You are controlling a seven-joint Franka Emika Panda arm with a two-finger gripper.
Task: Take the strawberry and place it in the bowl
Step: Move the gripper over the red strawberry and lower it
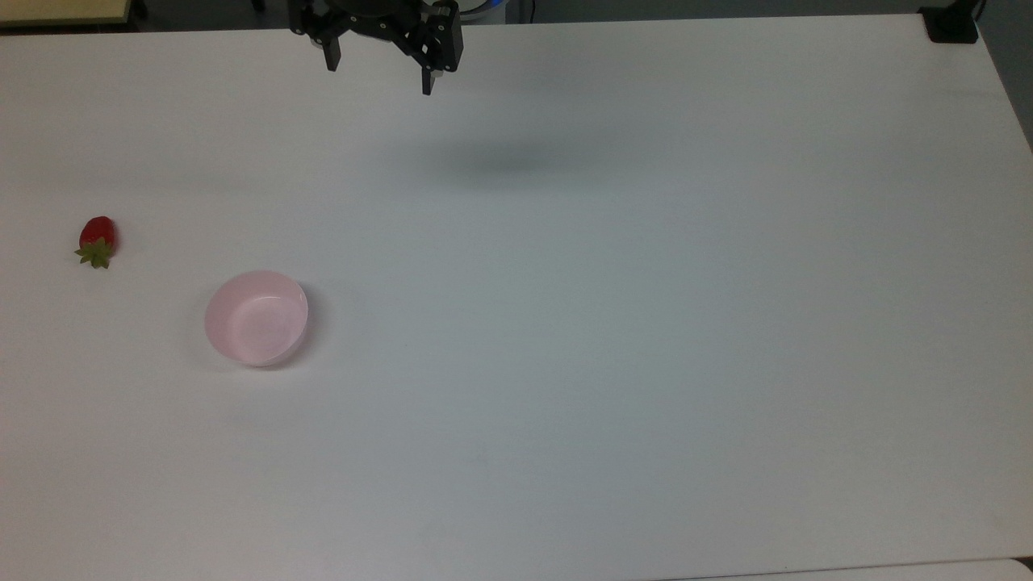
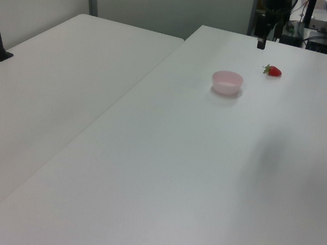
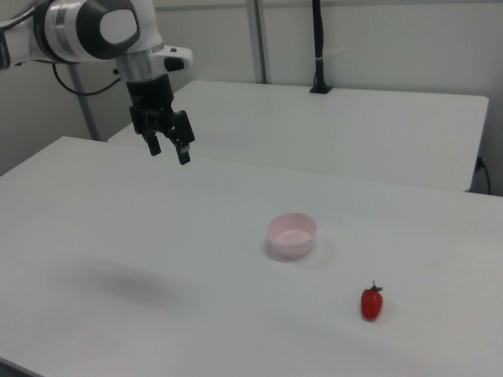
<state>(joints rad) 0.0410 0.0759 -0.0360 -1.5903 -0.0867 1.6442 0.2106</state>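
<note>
End effector (image 1: 378, 77), black and two-fingered, hangs spread wide and empty above the white tabletop (image 1: 613, 323), well apart from the small glossy red strawberry (image 1: 97, 236) near the top view's left edge. Its long axis runs up-down there, green cap lowermost. Likely light, soft, slippery: grip across mid-body. The pale pink round bowl (image 1: 257, 318) sits near.
</note>
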